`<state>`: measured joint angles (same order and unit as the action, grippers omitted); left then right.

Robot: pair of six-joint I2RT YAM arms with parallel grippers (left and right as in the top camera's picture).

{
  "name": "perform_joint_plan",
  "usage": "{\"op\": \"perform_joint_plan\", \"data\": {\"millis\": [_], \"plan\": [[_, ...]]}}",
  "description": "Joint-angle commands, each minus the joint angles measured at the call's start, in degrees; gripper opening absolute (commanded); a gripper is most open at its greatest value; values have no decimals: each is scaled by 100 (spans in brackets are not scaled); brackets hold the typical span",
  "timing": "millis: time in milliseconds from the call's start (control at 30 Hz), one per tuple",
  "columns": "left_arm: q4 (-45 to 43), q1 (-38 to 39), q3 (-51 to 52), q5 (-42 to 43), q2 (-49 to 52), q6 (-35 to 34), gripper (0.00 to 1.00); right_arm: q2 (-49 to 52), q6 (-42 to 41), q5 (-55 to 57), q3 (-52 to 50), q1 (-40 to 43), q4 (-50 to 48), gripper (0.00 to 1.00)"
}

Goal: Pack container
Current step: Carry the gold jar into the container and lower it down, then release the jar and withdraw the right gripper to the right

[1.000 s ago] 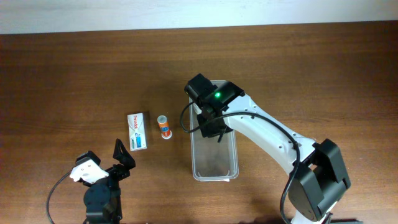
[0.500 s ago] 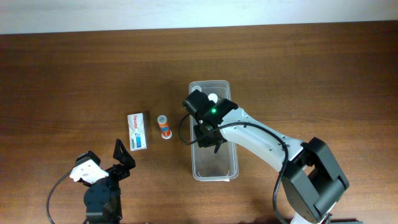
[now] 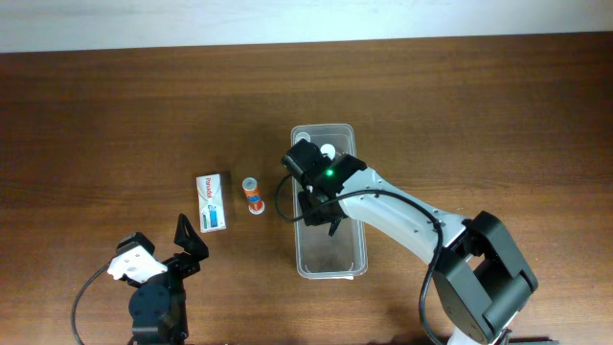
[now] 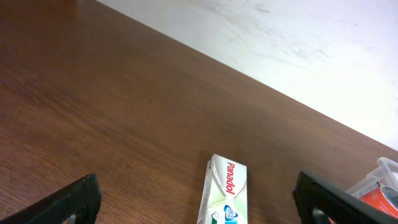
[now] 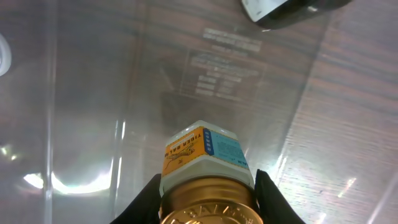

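The container [image 3: 329, 251] is a long clear plastic tub in the middle of the table. My right gripper [image 3: 321, 206] is inside it, shut on a small jar [image 5: 205, 165] with a gold lid and an orange and blue label, held just over the tub's clear floor [image 5: 93, 124]. A small white object [image 3: 329, 149] lies at the tub's far end. My left gripper [image 3: 165, 251] is open and empty near the front edge. A white medicine box [image 3: 212, 201] lies ahead of it and also shows in the left wrist view [image 4: 224, 199].
A small bottle with an orange label [image 3: 253, 195] lies between the medicine box and the tub; its edge shows in the left wrist view [image 4: 380, 190]. A pale wall runs along the table's far edge [image 3: 306, 24].
My right gripper moved from the tub's far end toward its middle and lower inside, carrying the jar. In the last half second it has barely moved. The left arm has not moved.
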<state>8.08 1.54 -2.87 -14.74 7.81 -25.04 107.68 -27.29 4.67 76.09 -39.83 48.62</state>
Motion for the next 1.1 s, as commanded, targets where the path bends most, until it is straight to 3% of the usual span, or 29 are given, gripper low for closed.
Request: {"op": "perform_joint_plan", "data": {"millis": [0,233,367,800,1067], "plan": [[-13,7,37,61,-28,72,99,-114,-177,205,-35,151,-22,27],[-13,7,37,61,-28,72,100,-111,-216,205,-35,365,-22,27],[-13,7,37,61,-28,72,100,-111,-216,208,-35,354,-59,43],[-13,7,37,61,-28,72,100,-181,-149,275,105,354,-50,44],[-13,7,37,61,-28,72,99,-968,116,317,809,358,542,48]]}}
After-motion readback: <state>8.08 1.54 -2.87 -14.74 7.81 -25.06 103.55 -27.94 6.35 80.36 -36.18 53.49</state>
